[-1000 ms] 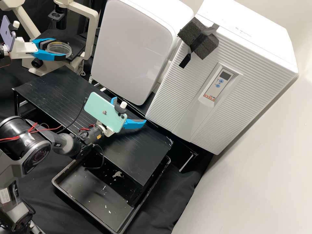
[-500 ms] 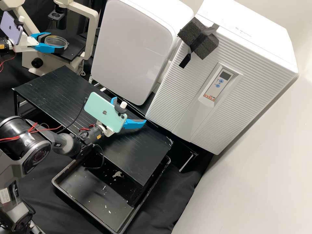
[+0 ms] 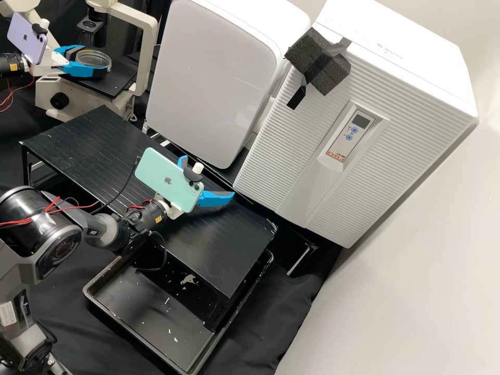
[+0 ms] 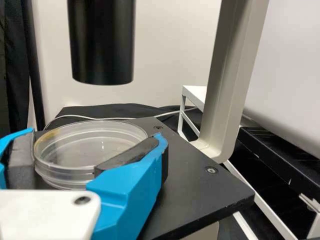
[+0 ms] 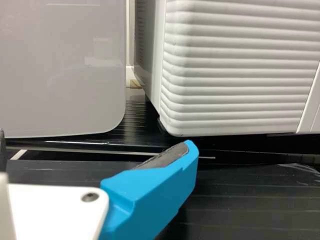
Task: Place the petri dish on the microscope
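Observation:
At the upper left of the high view, my left gripper (image 3: pixel 92 60) is shut on the clear round petri dish (image 3: pixel 96 56), over the black stage (image 3: pixel 117 79) of the cream microscope (image 3: pixel 150 39). In the left wrist view the dish (image 4: pixel 95 147) sits level between the pads of my left gripper (image 4: pixel 96 135), above or on the stage (image 4: pixel 195 182); contact cannot be told. The dark objective tube (image 4: pixel 102 42) stands higher, beyond the dish. My right gripper (image 3: pixel 207 179) is open over the black rack, and in the right wrist view the gripper (image 5: pixel 95 140) has nothing between its fingers.
Two white appliances (image 3: pixel 213 78) (image 3: pixel 359 120) stand behind the black slatted rack (image 3: pixel 94 140). A black tray (image 3: pixel 135 312) lies in front, partly under the rack. The microscope's upright arm (image 4: pixel 230 75) rises beside the stage.
My left gripper has carried the dish toward the back, further over the microscope stage, with its grip kept. My right arm has stayed still.

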Motion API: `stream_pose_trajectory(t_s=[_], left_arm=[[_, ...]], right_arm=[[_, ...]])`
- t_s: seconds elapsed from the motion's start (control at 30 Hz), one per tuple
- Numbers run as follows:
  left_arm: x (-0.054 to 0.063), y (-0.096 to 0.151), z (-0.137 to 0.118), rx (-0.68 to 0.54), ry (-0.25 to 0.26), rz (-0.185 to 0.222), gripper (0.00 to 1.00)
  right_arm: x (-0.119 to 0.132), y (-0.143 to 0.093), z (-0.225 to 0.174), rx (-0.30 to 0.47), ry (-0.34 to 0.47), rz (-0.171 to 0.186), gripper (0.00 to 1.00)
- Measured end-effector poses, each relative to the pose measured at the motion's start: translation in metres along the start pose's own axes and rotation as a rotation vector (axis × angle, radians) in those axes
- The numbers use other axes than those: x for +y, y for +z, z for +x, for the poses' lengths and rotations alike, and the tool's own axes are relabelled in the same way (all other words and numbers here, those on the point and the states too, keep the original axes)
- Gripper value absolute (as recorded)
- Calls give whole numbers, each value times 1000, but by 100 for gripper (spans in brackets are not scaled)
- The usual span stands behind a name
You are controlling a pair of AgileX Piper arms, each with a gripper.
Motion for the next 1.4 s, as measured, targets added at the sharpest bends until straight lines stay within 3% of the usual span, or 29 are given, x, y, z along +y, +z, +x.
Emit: stream_pose_trajectory(t_s=[0.07,0.1,0.63,0.83,1.1,1.23,1.33,1.4], left_arm=[[-2,1,1,1,1,-11,0],[-3,0,2,4,2,-16,100],[-8,-1,3,-12,16,-22,100],[-12,1,-5,-16,21,17,100],[-15,11,-45,32,22,34,100],[-19,13,-69,85,21,15,100],[-20,17,-89,136,38,7,100],[-22,22,-100,161,58,24,100]], right_arm=[[0,0,0,0,0,0,100],[0,0,0,0,0,0,100],[0,0,0,0,0,0,100],[0,0,0,0,0,0,100],[0,0,0,0,0,0,100],[0,0,0,0,0,0,100],[0,0,0,0,0,0,100],[0,0,0,0,0,0,100]])
